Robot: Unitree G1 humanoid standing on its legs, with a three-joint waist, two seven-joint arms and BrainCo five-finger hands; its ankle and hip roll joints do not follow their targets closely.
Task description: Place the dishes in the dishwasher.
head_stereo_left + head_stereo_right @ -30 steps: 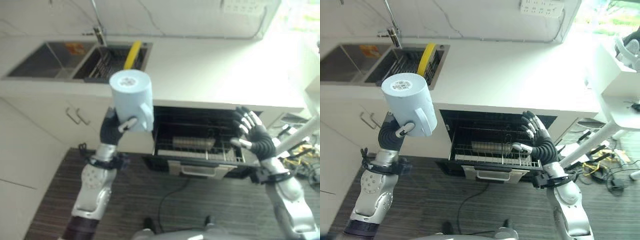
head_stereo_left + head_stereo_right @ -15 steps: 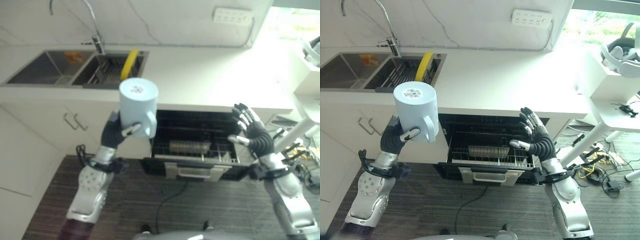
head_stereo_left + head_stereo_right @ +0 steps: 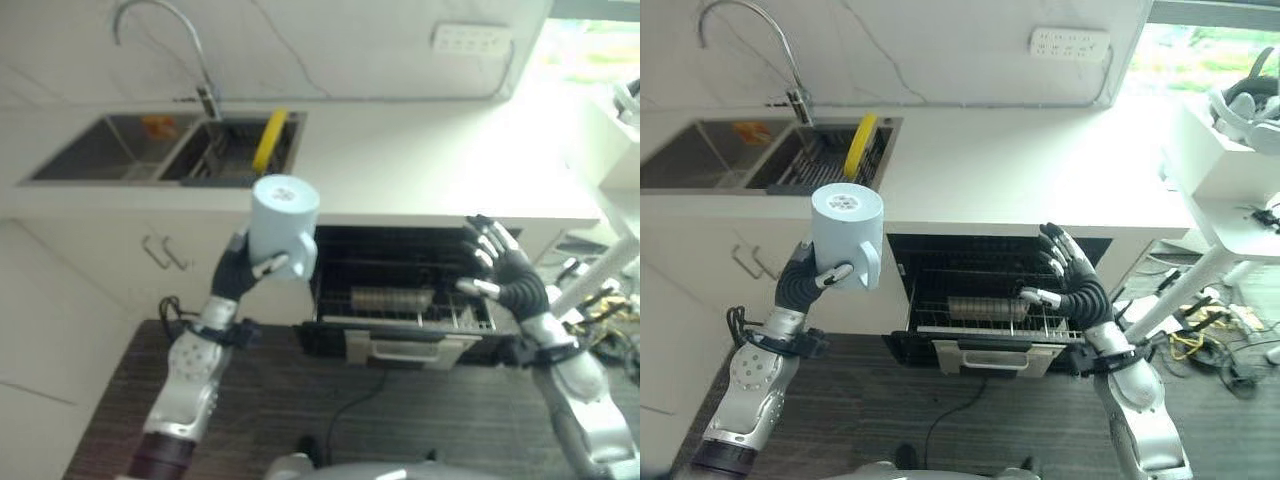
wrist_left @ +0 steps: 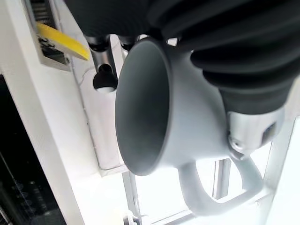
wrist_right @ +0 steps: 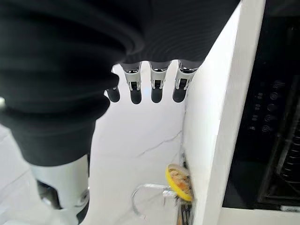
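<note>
My left hand is shut on a pale blue mug held upside down in the air, base up and handle toward the dishwasher; the left wrist view shows the mug's open mouth and handle. The mug hangs left of the open dishwasher under the counter, whose wire rack is pulled out. My right hand is open with fingers spread, raised at the right end of the rack and apart from it. A yellow plate stands on edge in the sink's drying rack.
A double sink with a curved tap is set in the white counter at the back left. Cabinet doors with handles are below it. A white stand and loose cables lie at the right on the dark floor.
The camera view has shifted. My left hand has brought the mug slightly lower and nearer the dishwasher's left edge. The right hand keeps its open pose by the rack.
</note>
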